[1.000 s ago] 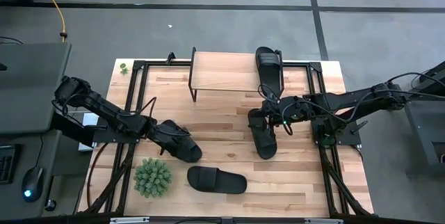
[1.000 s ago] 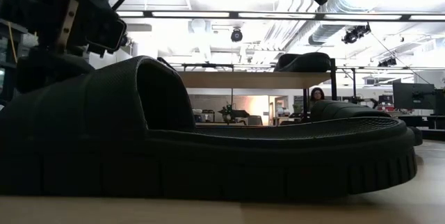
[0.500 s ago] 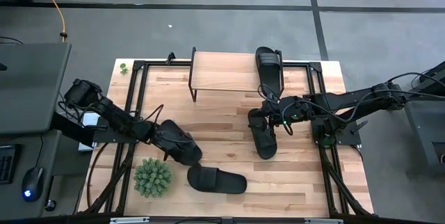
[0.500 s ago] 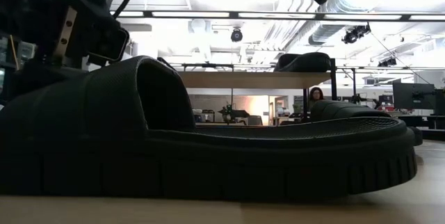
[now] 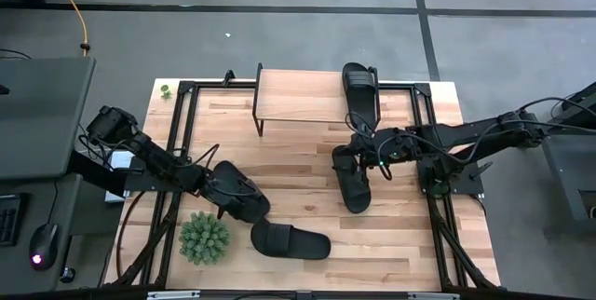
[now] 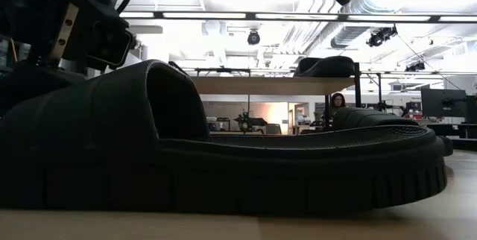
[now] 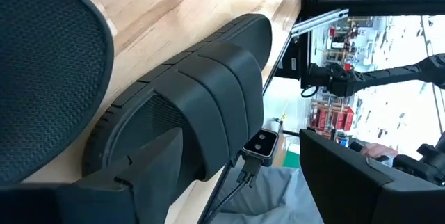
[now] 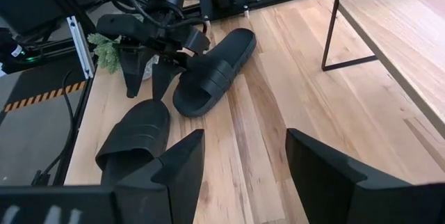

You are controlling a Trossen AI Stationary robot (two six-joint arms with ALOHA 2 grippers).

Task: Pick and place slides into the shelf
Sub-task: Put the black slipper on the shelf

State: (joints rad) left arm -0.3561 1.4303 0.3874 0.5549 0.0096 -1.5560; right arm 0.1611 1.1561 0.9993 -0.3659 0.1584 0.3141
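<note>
Black slides: one lies slantwise at the left (image 5: 251, 205) (image 8: 212, 71), and one lies along the near edge (image 5: 293, 242) (image 7: 208, 99) (image 6: 223, 158). One lies at the right (image 5: 354, 188), and one rests sole down on the right end of the shelf (image 5: 360, 86) (image 6: 326, 66). The shelf (image 5: 303, 100) (image 8: 403, 36) stands at the far edge. My left gripper (image 5: 231, 193) (image 8: 147, 92) is open, low and close beside the slanting slide, facing the near-edge slide. My right gripper (image 5: 358, 154) (image 8: 243, 161) hangs open, high above the table by the right slide.
A small green plant (image 5: 205, 237) (image 8: 104, 50) stands near the front left, close to my left gripper. Black frame rails (image 5: 186, 86) run around the tabletop. Bare wood (image 5: 298, 170) lies between the two arms. In the low view a person (image 6: 339, 102) shows far behind the table.
My left gripper has gone toward the table's near edge and a little down, closer to the near-edge slide, staying open. The slides lie where they were.
</note>
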